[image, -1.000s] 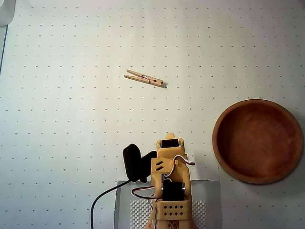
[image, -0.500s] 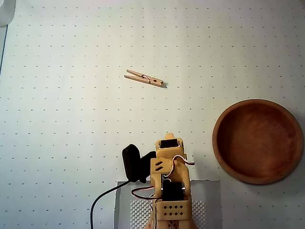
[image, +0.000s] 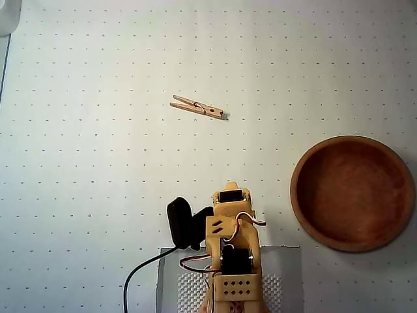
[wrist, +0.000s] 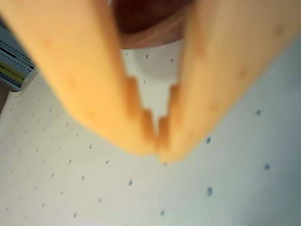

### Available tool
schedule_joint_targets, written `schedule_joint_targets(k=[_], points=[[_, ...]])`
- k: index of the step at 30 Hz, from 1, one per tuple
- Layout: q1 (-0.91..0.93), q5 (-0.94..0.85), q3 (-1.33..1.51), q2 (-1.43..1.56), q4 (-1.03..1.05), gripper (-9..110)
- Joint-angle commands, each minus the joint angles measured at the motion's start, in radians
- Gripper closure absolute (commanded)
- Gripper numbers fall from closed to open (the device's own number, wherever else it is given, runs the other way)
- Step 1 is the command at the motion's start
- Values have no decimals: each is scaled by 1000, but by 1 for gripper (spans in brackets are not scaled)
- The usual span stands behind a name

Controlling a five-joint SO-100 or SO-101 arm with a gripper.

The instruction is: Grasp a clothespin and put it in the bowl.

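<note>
The dotted worktop [image: 98, 163] carries everything, and the task looks barely begun: the bowl [image: 352, 193] at the right of the overhead view sits empty, the arm [image: 232, 254] is folded near the bottom edge, its hand [wrist: 157, 136] pinched together on nothing, and the clothespin [image: 197, 107] lies well apart, unobstructed.

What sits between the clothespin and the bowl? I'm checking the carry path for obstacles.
Nothing: in the overhead view, the stretch from the clothespin to the bowl is bare dotted mat. The arm stands below that line.
</note>
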Motion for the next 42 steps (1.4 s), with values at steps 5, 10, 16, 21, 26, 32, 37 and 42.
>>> schedule_joint_targets(k=[5, 10, 16, 21, 26, 32, 37, 42], points=[[34, -14, -152, 15, -2, 105], [34, -55, -261, -14, 18, 105], [35, -147, -489, -107, 98, 105], [31, -245, -713, -287, 127, 105], [31, -407, -951, -594, 124, 105], [37, -584, -1215, -916, 129, 105], [41, -746, -1384, -1164, 130, 105], [38, -844, -1505, -1351, 130, 105]])
